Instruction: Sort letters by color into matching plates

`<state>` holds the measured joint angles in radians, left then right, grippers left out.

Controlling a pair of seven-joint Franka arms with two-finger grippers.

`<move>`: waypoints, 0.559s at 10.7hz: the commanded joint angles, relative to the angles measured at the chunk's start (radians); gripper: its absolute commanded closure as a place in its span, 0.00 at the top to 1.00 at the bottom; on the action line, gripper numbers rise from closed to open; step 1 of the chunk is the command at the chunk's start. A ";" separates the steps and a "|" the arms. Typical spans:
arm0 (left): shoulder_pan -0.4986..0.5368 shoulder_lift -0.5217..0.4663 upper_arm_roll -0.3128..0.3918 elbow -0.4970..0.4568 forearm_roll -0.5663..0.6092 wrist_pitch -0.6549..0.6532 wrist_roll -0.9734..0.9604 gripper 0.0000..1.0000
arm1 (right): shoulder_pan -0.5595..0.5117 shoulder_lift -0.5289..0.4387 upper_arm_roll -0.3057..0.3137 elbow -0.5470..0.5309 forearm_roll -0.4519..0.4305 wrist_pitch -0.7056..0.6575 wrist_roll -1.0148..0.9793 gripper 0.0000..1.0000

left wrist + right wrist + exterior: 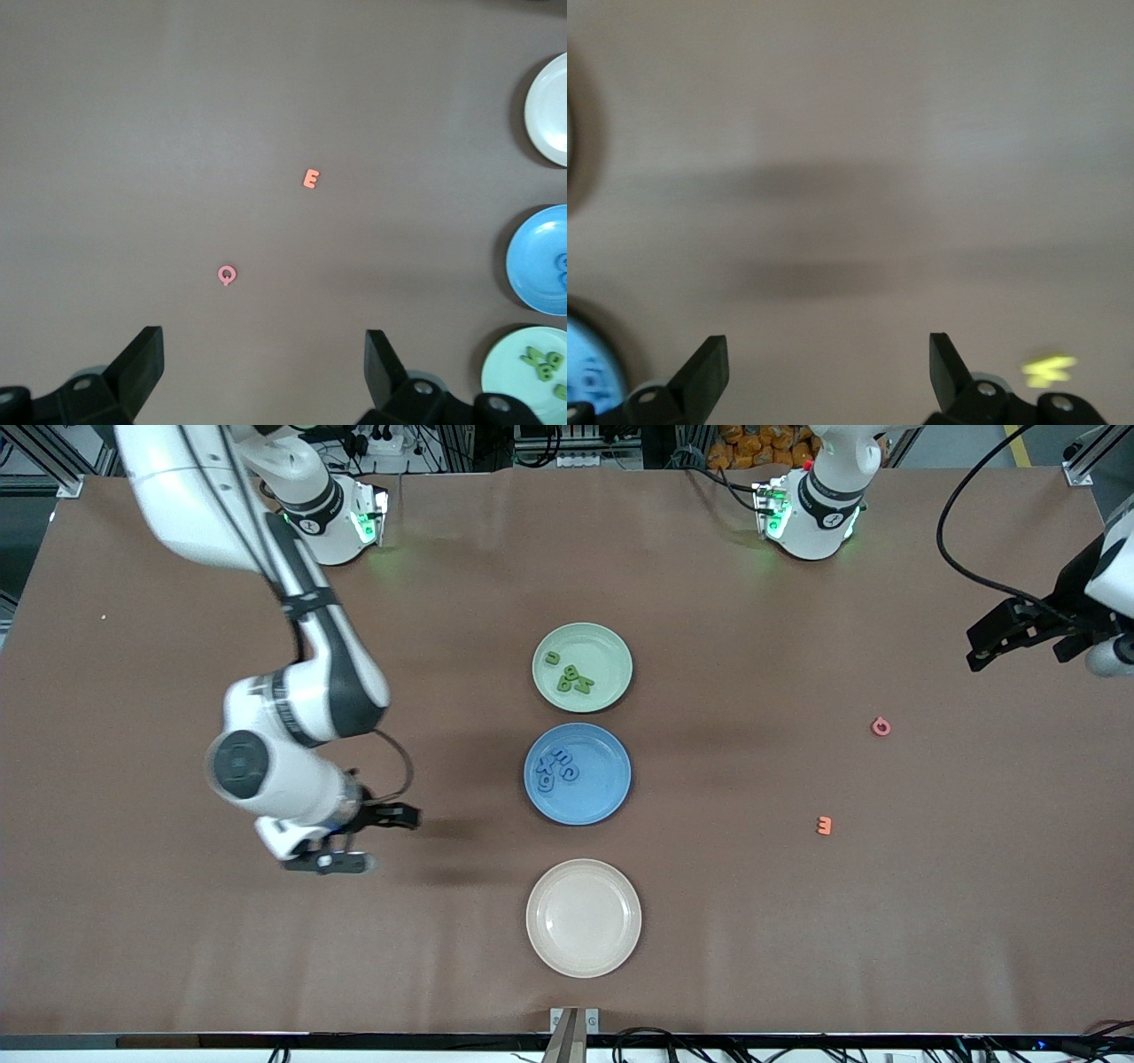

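Two white arms with glossy rounded shells and dark grey bands at the joints. Green lights glowing on both bases, up past the mint green plate (582, 667). Thin black cable looping off the right wrist. Right gripper (381, 838): black, angular, two flat wedge fingers (707, 372). Left gripper (997, 640): same black fingers (142, 359), small silver screws at their roots, black cable trailing above.

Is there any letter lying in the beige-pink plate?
No, the beige-pink plate holds nothing, while the letters sit in the green plate and the blue plate.
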<state>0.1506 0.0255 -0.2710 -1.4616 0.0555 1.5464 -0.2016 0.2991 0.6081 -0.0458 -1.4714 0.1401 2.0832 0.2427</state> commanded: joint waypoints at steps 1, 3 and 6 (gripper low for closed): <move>-0.008 -0.033 0.032 -0.019 -0.058 -0.008 0.019 1.00 | -0.167 -0.082 0.012 -0.021 -0.051 -0.055 -0.147 1.00; -0.019 -0.032 0.056 -0.022 -0.124 -0.002 0.019 1.00 | -0.273 -0.112 0.010 -0.023 -0.053 -0.065 -0.241 1.00; -0.032 -0.036 0.084 -0.042 -0.126 -0.002 0.021 1.00 | -0.302 -0.204 -0.071 -0.041 -0.100 -0.147 -0.272 1.00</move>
<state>0.1405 0.0108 -0.2323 -1.4756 -0.0407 1.5454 -0.2010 -0.0025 0.4993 -0.0809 -1.4722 0.0847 2.0142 -0.0251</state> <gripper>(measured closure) 0.000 0.000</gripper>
